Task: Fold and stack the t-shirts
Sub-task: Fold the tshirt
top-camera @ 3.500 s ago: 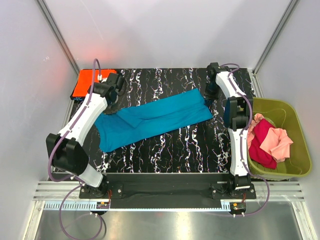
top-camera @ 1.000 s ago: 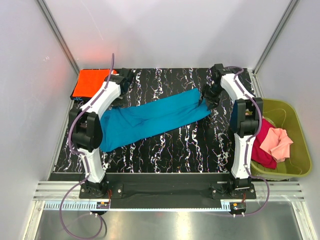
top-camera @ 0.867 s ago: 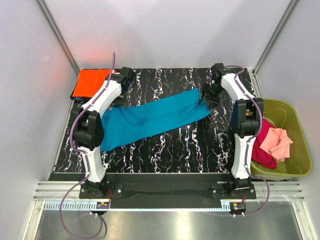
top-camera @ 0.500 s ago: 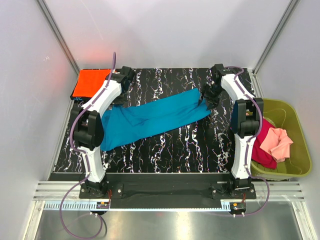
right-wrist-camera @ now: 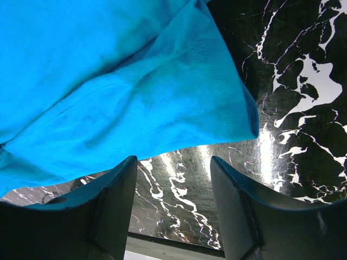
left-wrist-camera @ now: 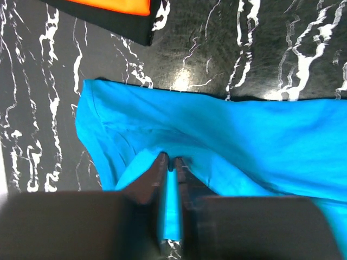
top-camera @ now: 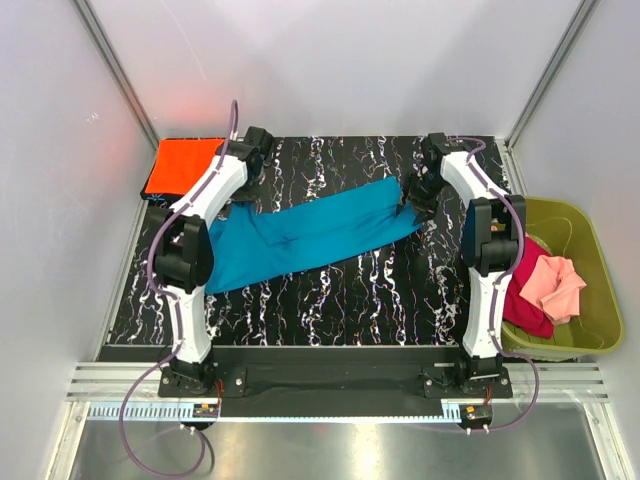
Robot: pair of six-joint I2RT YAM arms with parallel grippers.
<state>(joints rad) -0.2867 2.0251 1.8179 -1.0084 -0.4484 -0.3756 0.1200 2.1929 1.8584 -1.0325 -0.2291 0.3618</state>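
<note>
Top view, teal t-shirt (top-camera: 320, 232): lies as a long slanted band across the middle of the marbled table (top-camera: 340, 300), looking folded lengthwise; you are mid-fold on this one
Top view, other shirts: the orange t-shirt (top-camera: 185, 165) sits folded at the far left corner; the pink t-shirt (top-camera: 555, 285) and magenta t-shirt (top-camera: 522, 300) lie in the olive bin (top-camera: 595, 250) off the right edge
Top view, arms: left gripper (top-camera: 243, 195) at the band's left end, right gripper (top-camera: 412, 205) at its near right corner
Left wrist, fingers (left-wrist-camera: 161, 168): nearly pressed together with a thin slit, a ridge of teal cloth rising to the tips; you cannot tell whether cloth is nipped
Left wrist, step: lift clear before you slide, or the hem may drag and spoil the fold
Right wrist, fingers (right-wrist-camera: 116, 206): spread wide, nothing between them, just off the shirt's stitched corner
Right wrist, step: take that corner through both layers, square to the hem, so the end carries over flat
Room: bare table lies on your side of the band; the orange shirt fills the far left and the bin wall is near the right arm, so keep swings inboard
</note>
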